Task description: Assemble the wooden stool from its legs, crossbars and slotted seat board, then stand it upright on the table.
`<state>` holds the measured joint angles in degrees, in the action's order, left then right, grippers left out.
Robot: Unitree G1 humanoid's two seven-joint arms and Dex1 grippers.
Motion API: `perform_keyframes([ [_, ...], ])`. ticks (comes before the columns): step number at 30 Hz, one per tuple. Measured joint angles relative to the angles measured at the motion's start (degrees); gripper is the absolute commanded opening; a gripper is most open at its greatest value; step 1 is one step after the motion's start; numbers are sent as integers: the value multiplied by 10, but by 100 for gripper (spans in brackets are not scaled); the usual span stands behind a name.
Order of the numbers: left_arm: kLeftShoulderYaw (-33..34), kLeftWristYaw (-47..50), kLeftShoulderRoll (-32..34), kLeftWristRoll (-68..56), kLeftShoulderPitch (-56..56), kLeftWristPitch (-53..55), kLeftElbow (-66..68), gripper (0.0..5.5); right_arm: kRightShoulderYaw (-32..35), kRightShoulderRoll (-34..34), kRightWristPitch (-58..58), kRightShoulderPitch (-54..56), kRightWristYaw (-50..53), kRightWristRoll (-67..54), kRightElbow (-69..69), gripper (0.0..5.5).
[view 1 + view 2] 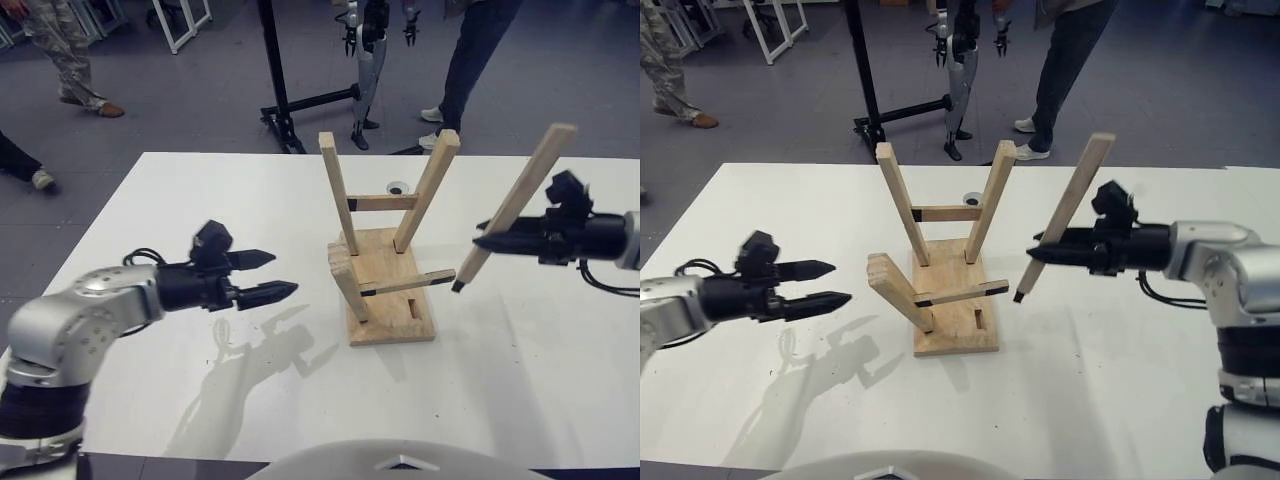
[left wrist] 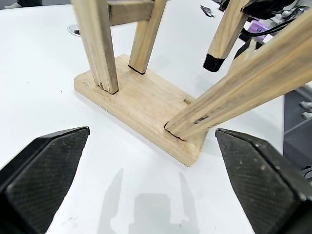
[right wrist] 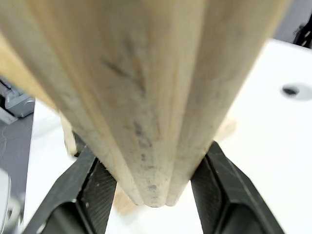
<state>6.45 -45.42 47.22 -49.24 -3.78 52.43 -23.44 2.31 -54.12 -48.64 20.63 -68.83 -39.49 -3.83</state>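
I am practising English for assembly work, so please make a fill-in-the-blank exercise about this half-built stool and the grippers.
1. The right gripper is shut on a loose leg with a ___ tip.
2. The left gripper is ___ and empty.
3. The seat board has ___ legs standing in it.
Missing words: black; open; three.
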Motion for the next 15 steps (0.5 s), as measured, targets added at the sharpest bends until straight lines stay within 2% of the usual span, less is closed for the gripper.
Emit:
perform_keyframes([
  [3, -75, 27, -17, 56, 18, -14, -43, 477, -1, 2, 5, -45, 16, 4, -49, 204],
  [4, -121, 44, -19, 96, 30, -17, -55, 477, -1, 11, 5, -61, 26, 4, -70, 204],
  [6, -157, 61, -20, 138, 40, -23, -62, 477, 1, 24, 5, -72, 42, 3, -87, 204],
  [12, -171, 88, -45, 157, 56, -16, -75, 477, 8, 40, 6, -109, 63, -1, -116, 204],
  [15, -171, 104, -61, 164, 55, -12, -78, 477, -10, 54, 7, -101, 72, 0, -122, 203],
])
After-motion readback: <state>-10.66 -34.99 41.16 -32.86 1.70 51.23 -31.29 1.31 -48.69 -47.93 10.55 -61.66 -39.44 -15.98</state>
